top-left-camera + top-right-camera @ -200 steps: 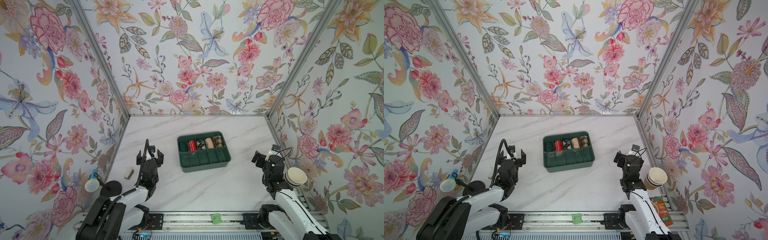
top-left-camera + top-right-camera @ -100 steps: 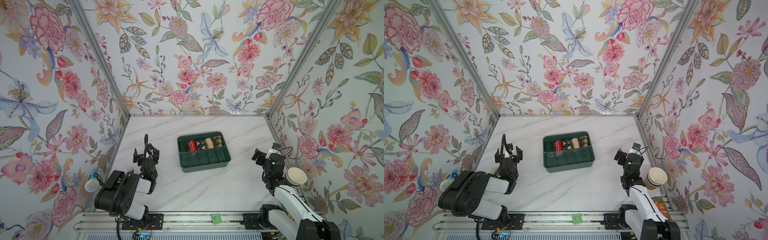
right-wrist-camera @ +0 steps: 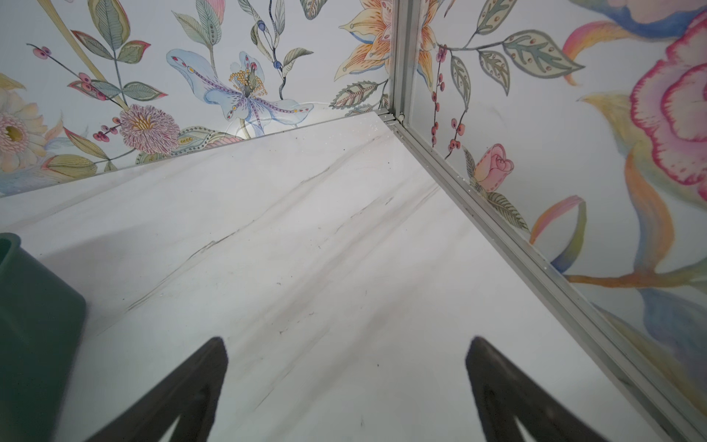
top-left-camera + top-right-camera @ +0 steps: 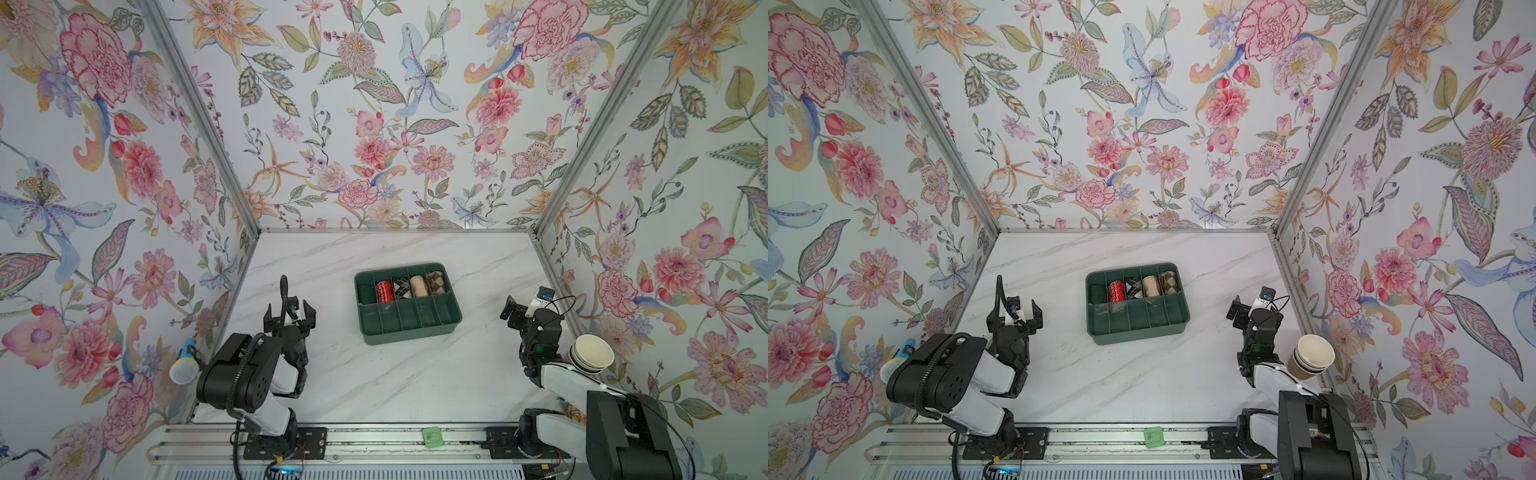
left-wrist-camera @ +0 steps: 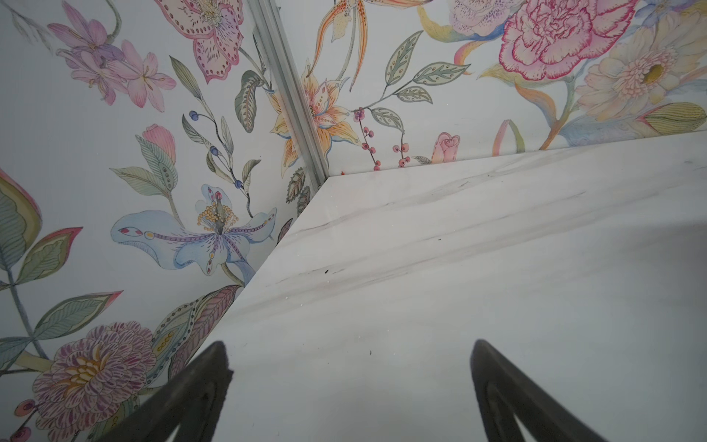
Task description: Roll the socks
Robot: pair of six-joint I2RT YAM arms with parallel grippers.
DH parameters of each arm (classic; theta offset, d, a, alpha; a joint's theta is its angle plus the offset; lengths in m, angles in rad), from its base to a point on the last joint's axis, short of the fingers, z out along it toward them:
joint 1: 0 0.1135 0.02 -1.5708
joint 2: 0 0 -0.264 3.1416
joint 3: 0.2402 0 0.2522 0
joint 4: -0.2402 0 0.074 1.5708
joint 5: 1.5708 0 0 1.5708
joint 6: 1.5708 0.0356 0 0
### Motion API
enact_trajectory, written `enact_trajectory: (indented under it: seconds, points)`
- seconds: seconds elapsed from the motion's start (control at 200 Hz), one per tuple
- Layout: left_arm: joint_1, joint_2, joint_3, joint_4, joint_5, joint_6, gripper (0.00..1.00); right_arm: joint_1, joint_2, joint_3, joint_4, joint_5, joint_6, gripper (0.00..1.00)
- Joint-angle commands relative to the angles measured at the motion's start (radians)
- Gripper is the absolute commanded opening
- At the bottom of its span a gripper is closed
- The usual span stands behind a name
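While the green tray sits exactly where it was a second ago, both arms have bent further at the elbow. The left arm has folded up from a low, stretched pose, and the right arm has tucked in by the right wall. Both sets of jaws stand spread and hold nothing; each wrist view shows only bare marble between the fingertips. Five rolled socks fill the far row of the tray's compartments. The near row is empty, and no loose sock shows in either top view. That reads as a finished job, with the arms parking. The bench is flat white veined marble, boxed left, far and right by floral-papered walls. Stacked paper cups sit at the right wall beside the right arm.
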Motion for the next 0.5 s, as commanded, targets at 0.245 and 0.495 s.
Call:
enact_trajectory:
  seconds: [0.245,0.495]
  points:
    - [0.005,-0.007,0.003,0.119,0.035,-0.002,0.99,0.057,0.277,-0.028,0.441,0.005,-0.115,0.99]
    - [0.006,-0.017,0.072,-0.038,0.026,-0.007,0.99,0.072,0.316,0.037,0.362,0.02,-0.13,0.99]
